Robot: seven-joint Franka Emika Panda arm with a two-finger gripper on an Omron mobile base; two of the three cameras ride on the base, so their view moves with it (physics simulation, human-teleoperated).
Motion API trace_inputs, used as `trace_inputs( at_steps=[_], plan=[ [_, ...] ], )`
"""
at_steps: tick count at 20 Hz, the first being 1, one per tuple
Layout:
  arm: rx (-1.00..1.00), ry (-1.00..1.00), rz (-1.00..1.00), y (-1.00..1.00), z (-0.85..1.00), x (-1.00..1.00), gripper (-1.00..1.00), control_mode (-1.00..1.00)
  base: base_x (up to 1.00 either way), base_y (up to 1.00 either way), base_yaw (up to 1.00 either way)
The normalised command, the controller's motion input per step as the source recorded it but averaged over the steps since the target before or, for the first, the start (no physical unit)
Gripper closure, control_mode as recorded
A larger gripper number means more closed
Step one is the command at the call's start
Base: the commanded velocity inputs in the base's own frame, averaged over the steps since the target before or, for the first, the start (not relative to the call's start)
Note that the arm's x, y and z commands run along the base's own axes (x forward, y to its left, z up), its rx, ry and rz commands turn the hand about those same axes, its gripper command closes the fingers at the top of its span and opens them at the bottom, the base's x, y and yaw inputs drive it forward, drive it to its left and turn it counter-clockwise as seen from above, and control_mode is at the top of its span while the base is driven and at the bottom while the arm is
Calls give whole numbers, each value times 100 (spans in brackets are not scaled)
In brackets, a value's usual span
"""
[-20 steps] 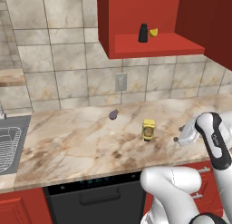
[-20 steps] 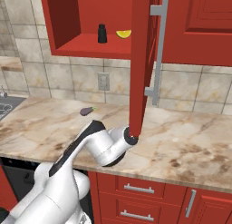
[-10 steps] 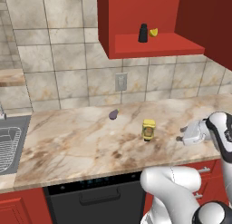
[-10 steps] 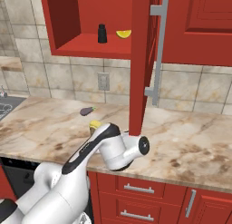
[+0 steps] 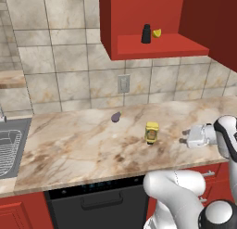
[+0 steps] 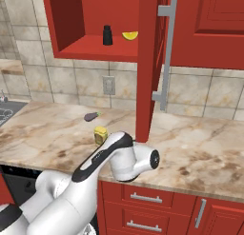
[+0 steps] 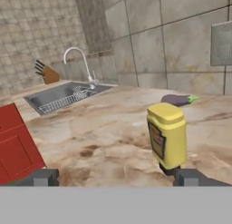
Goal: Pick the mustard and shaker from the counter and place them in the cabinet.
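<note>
The mustard (image 5: 151, 132) stands upside down on the counter (image 5: 69, 144), a yellow bottle with a dark label (image 7: 167, 137). My gripper (image 5: 183, 136) hangs level just above the counter, a short way right of the bottle and pointing at it, open with nothing between its fingers. In the hand view the gripper (image 7: 117, 177) has the bottle standing just beyond its right fingertip (image 7: 190, 177). The black shaker (image 5: 146, 34) stands in the cabinet's (image 5: 139, 15) open niche, also the shaker (image 6: 107, 35) from the right.
A lemon wedge (image 5: 157, 33) lies beside the shaker. A purple eggplant (image 5: 115, 116) rests behind the mustard. The sink (image 5: 9, 149) with its faucet (image 7: 81, 60) is far left. An open red cabinet door (image 6: 147, 63) hangs over the counter near my arm.
My hand has turned level and drawn slightly right, and the arm's elbow has swung right. The mustard and shaker have not moved.
</note>
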Motion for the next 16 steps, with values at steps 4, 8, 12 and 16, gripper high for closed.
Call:
trace_inputs(
  at_steps=[4,8,12,16],
  plan=[
    [5,-6,0,19,0,19,-100,-100,0,0,0],
    [1,-5,0,20,0,31,-100,-100,0,0,0],
    [0,-1,0,11,0,32,-100,-100,0,0,0],
    [0,0,1,10,0,34,-100,-100,0,0,0]
  ],
)
